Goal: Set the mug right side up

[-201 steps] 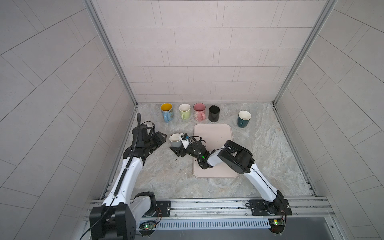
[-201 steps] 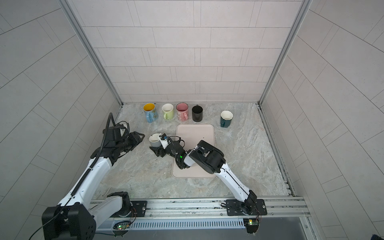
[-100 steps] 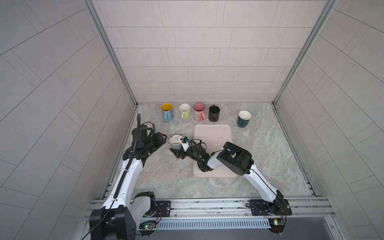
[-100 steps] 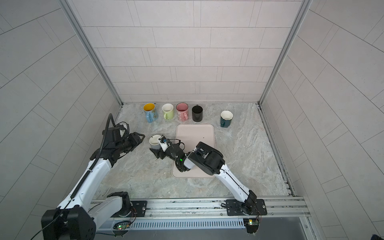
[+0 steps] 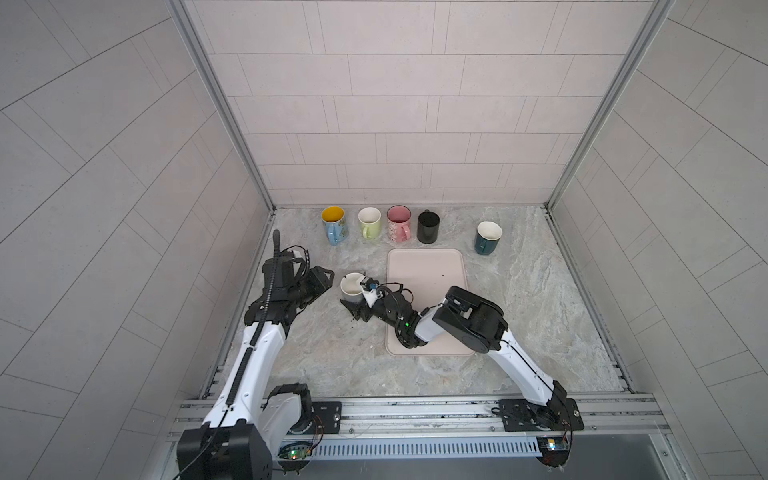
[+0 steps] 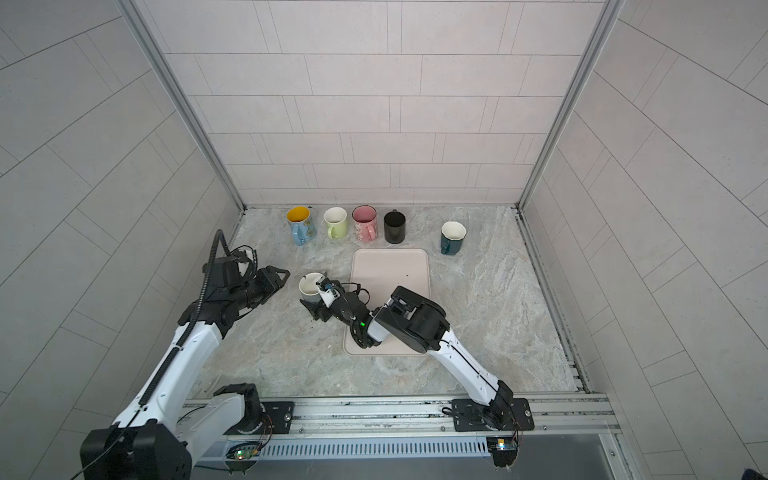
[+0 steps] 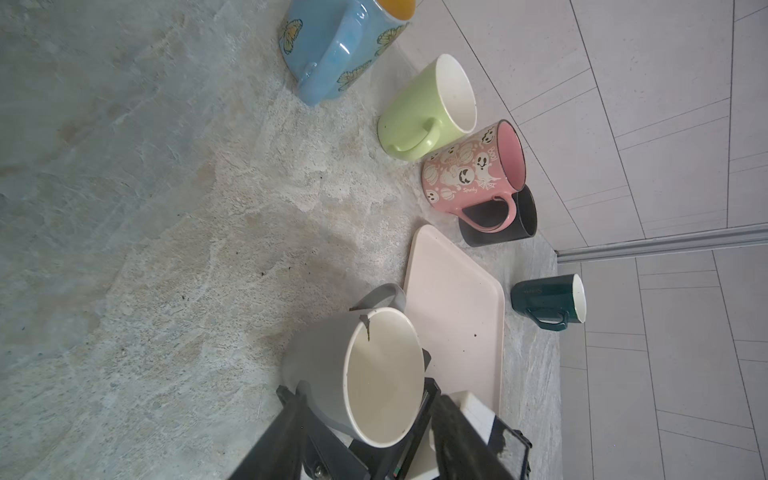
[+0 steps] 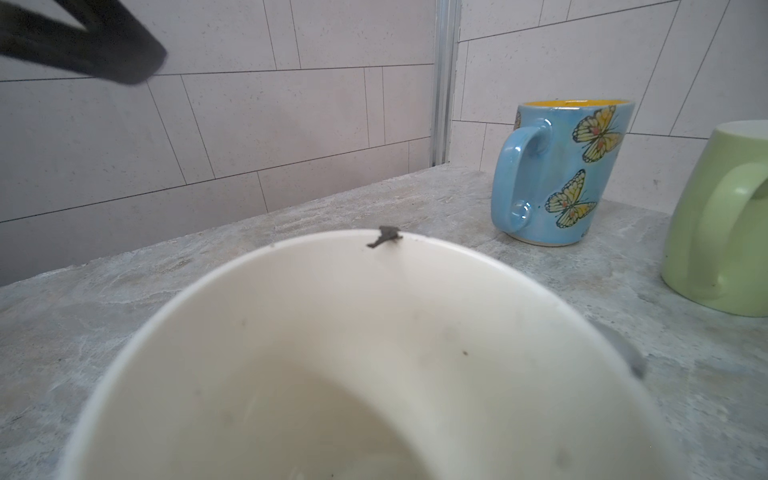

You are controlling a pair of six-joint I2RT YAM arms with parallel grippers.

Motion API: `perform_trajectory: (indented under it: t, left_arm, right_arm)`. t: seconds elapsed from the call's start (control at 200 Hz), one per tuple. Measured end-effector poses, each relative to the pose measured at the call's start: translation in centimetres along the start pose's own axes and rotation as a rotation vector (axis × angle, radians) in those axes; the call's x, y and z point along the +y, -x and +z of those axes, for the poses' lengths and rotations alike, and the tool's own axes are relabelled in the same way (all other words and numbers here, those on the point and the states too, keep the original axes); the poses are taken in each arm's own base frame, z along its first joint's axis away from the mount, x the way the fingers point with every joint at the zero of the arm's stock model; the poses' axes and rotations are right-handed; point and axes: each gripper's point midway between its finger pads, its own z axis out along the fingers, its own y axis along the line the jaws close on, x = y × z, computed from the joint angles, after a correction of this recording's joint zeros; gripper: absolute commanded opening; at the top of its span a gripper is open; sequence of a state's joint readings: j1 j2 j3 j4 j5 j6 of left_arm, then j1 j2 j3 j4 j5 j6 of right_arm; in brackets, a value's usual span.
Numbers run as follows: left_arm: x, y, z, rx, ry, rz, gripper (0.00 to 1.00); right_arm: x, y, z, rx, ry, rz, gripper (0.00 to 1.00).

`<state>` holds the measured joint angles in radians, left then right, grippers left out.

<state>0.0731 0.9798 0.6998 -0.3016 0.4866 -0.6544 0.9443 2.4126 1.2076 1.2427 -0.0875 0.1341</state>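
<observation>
The grey mug (image 5: 351, 288) (image 6: 311, 288) with a cream inside stands mouth up on the stone top, just left of the tray. My right gripper (image 5: 356, 297) (image 6: 316, 298) reaches across the tray's corner and is shut on the mug (image 7: 332, 365), one finger (image 7: 428, 399) on each side of its body. In the right wrist view the mug's inside (image 8: 353, 353) fills the lower part of the picture and hides the fingers. My left gripper (image 5: 326, 277) (image 6: 279, 276) hovers open a little to the left of the mug, holding nothing.
A pale pink tray (image 5: 432, 266) lies right of the mug, partly under my right arm. Along the back wall stand several upright mugs: blue butterfly (image 5: 333, 226), green (image 5: 369, 224), pink (image 5: 399, 226), black (image 5: 428, 227) and teal (image 5: 486, 239).
The mug and my right gripper have shifted slightly toward the front of the table together. The left arm has barely moved.
</observation>
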Motion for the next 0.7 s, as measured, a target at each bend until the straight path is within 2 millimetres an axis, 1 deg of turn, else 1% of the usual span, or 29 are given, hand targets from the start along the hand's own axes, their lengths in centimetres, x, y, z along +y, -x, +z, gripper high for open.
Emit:
perform_trajectory:
  t: [0.105,0.155,0.18,0.195,0.205,0.23,0.43,0.555,0.701]
  left_arm:
    - [-0.3,0.0,-0.3,-0.004,-0.010,0.006,0.54]
    - [-0.5,0.0,-0.4,-0.008,-0.016,0.009,0.54]
    - [-0.5,0.0,-0.5,-0.009,-0.018,0.010,0.54]
    - [-0.6,0.0,-0.5,-0.010,-0.019,0.011,0.54]
    - [-0.6,0.0,-0.6,-0.010,-0.020,0.011,0.54]
    - [-0.6,0.0,-0.7,-0.012,-0.022,0.012,0.54]
    - [-0.8,-0.2,-1.1,-0.017,-0.029,0.018,0.54]
    - [-0.8,-0.4,-1.3,-0.016,-0.030,0.024,0.54]
    - [-0.7,-0.8,-1.5,-0.011,-0.031,0.027,0.54]
  right_arm:
    - [0.4,-0.1,-0.3,0.008,0.002,-0.011,0.73]
    - [0.6,-0.1,-0.4,0.013,0.003,-0.016,0.76]
    - [0.7,-0.1,-0.4,0.015,0.003,-0.020,0.82]
    - [0.8,-0.2,-0.4,0.017,0.003,-0.021,0.92]
    - [0.8,-0.2,-0.4,0.018,0.003,-0.021,0.96]
    - [0.9,-0.2,-0.4,0.019,0.004,-0.021,0.97]
    - [2.2,-0.3,-0.5,0.033,0.018,-0.037,0.99]
    - [2.1,-0.3,-0.7,0.039,0.008,-0.046,0.99]
    - [2.0,-0.6,-1.5,0.062,-0.016,-0.063,0.99]
